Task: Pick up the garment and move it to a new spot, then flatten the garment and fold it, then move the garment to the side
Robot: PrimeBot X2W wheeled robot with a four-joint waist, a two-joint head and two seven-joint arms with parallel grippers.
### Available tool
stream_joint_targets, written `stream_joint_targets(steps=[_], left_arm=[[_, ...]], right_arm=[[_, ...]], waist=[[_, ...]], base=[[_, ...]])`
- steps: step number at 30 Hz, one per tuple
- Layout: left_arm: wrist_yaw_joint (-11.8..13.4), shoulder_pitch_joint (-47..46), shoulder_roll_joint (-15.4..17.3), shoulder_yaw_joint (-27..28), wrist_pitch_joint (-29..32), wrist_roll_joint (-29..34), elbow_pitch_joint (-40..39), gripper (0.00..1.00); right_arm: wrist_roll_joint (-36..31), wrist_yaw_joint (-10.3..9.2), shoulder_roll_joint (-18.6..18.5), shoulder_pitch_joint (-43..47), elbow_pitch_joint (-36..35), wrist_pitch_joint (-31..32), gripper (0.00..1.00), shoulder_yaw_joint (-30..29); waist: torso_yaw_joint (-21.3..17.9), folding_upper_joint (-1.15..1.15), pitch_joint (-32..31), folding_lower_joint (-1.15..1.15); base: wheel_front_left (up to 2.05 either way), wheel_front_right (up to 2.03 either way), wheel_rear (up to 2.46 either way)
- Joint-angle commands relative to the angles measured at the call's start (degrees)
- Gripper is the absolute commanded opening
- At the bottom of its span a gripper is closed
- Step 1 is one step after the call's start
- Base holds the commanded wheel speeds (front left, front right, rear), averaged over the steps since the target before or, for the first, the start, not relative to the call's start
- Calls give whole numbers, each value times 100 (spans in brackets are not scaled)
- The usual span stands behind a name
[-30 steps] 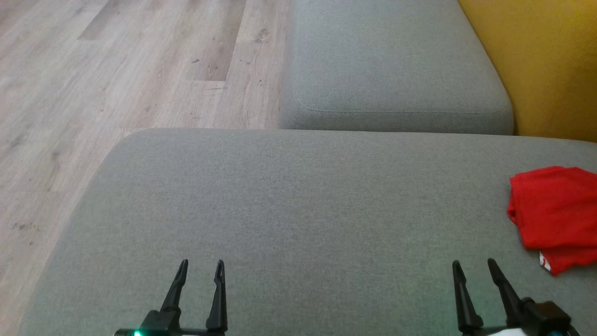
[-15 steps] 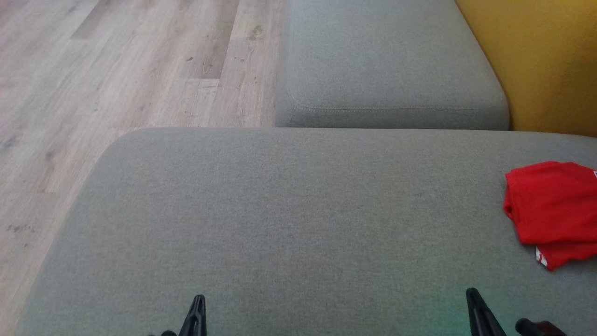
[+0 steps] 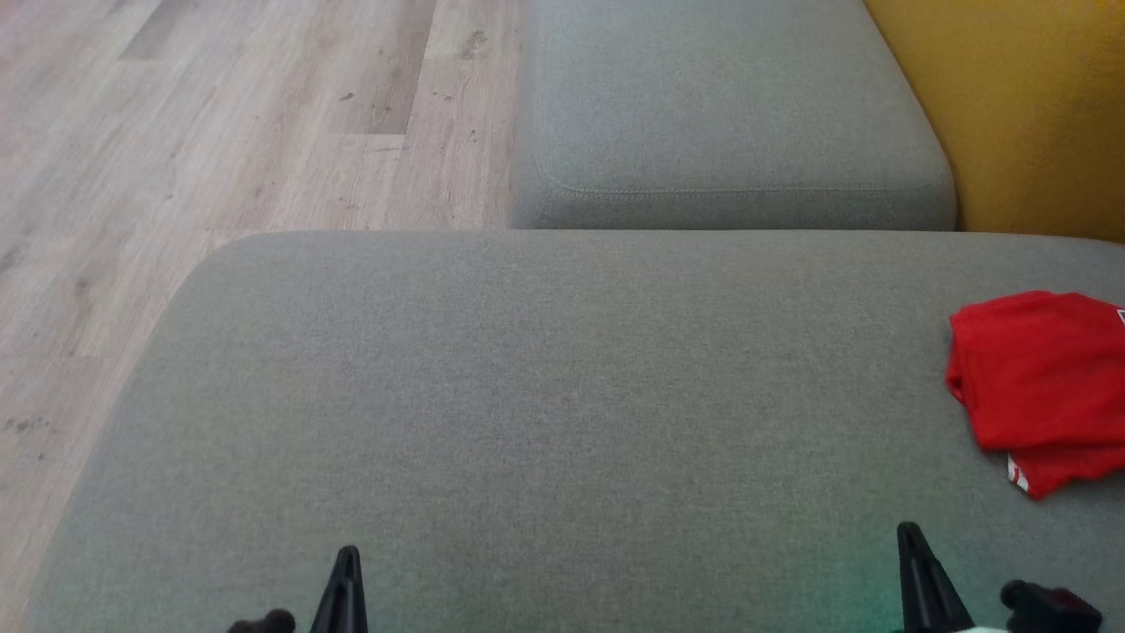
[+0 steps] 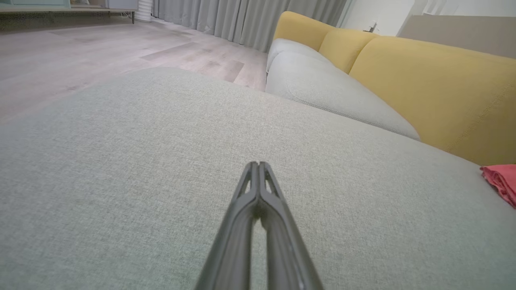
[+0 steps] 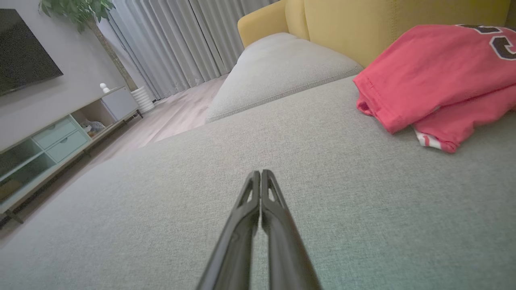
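Since a second ago we closed our left gripper (image 4: 258, 163) and right gripper (image 5: 261, 171), fingers pressed together, empty, over the grey sofa cushion (image 3: 562, 396); the red T-shirt (image 3: 1037, 387) lies to our right.

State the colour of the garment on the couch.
Red garment with dark lettering; the right wrist view shows it best.

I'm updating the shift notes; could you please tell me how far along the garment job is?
Looks done: the red garment lies folded at the right side of the grey cushion. In hand: nothing; left claw and right claw are shut, empty. Left: apparently nothing.
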Motion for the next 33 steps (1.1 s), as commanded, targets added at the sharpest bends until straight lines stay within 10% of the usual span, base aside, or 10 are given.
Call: stream_joint_targets(steps=[1, 33], left_arm=[[-45, -382, -2, 163, 36, -203, -223, 0], [-312, -713, -6, 708, 577, -2289, -366, 0]], right_arm=[[225, 7, -8, -313, -203, 44, 0, -43], [2388, 17, -18, -802, -247, 571, 0, -270]], waist=[[-11, 0, 19, 0], [-159, 0, 293, 0]], base=[[0, 0, 0], [0, 0, 0]])
